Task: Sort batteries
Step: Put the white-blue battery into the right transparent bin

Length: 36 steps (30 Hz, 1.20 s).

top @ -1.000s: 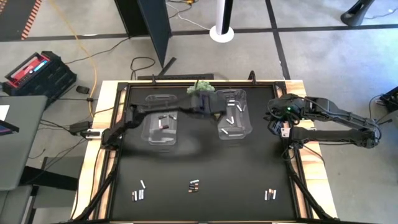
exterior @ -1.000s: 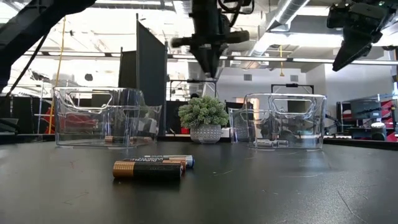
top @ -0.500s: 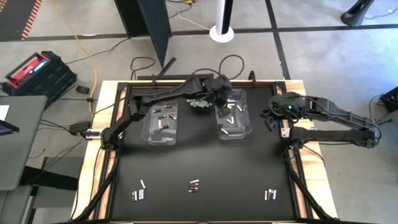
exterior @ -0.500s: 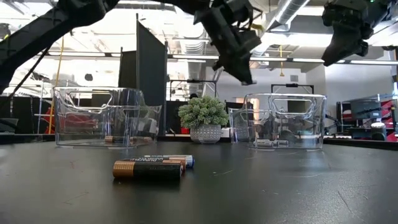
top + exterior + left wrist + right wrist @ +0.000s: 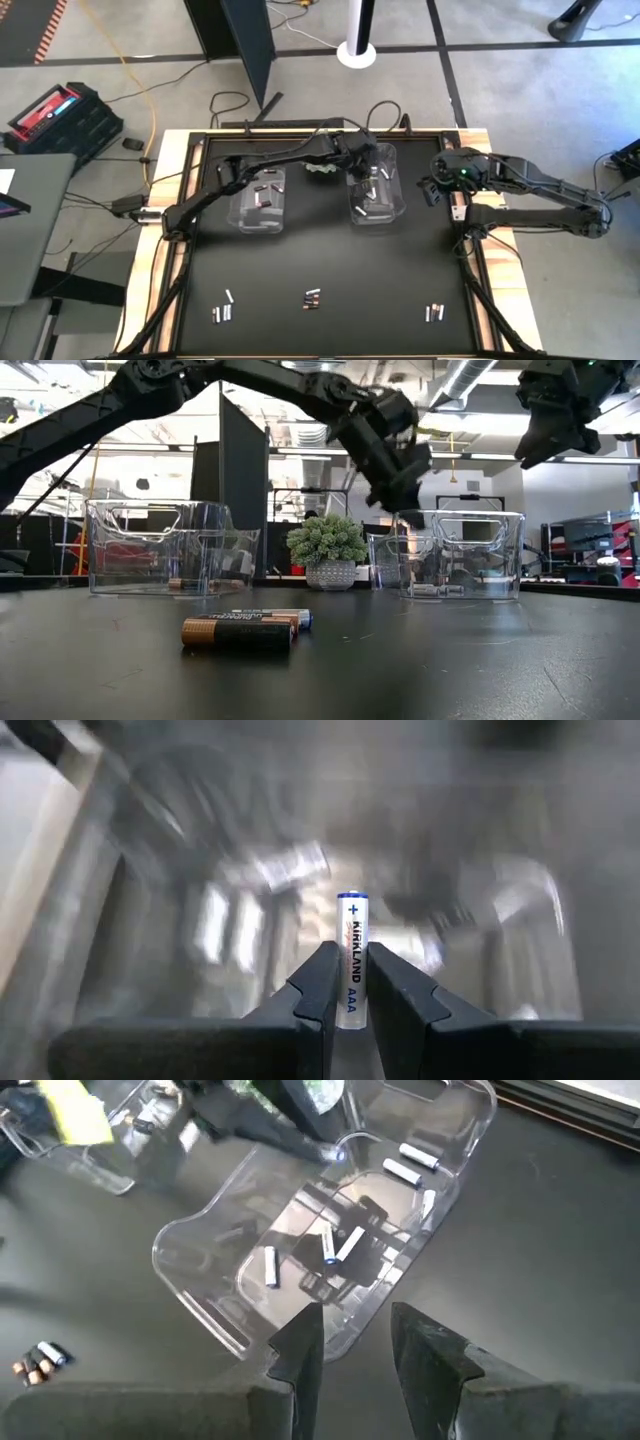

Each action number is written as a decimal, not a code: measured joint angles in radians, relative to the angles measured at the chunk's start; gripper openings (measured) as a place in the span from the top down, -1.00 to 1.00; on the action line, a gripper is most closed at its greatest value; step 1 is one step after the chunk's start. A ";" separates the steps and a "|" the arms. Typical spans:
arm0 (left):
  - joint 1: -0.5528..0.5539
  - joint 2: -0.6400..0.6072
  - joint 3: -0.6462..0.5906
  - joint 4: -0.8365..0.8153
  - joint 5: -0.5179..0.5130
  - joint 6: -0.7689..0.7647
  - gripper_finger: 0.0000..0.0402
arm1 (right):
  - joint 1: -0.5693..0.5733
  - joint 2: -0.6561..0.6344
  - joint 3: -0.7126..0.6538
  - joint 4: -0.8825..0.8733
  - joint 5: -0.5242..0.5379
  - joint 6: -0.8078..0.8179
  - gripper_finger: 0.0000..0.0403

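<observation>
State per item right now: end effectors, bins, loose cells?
Left end effector: shut on silver AAA battery, over right bin.
Right end effector: open, empty, at the table's right edge.
Right bin: holds silver batteries.
Left bin: holds dark batteries.
Unsorted batteries: lying on the table's near side.

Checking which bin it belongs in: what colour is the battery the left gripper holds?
Pale silver-white battery with a blue top band, clamped in the left gripper; clearest in the left wrist view.

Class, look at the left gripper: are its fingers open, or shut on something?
Shut on a battery: in the wrist view the left gripper pinches a pale AAA cell between both fingers.
</observation>
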 joint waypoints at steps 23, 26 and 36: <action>0.000 0.103 -0.003 -0.004 0.033 -0.016 0.78 | -0.008 0.058 0.000 0.002 0.001 0.026 0.32; 0.000 0.103 -0.003 -0.009 0.033 -0.016 0.77 | -0.008 0.058 0.000 0.002 0.002 0.026 0.32; -0.001 0.101 -0.003 -0.014 0.033 -0.016 0.54 | -0.008 0.058 0.000 0.002 0.002 0.027 0.32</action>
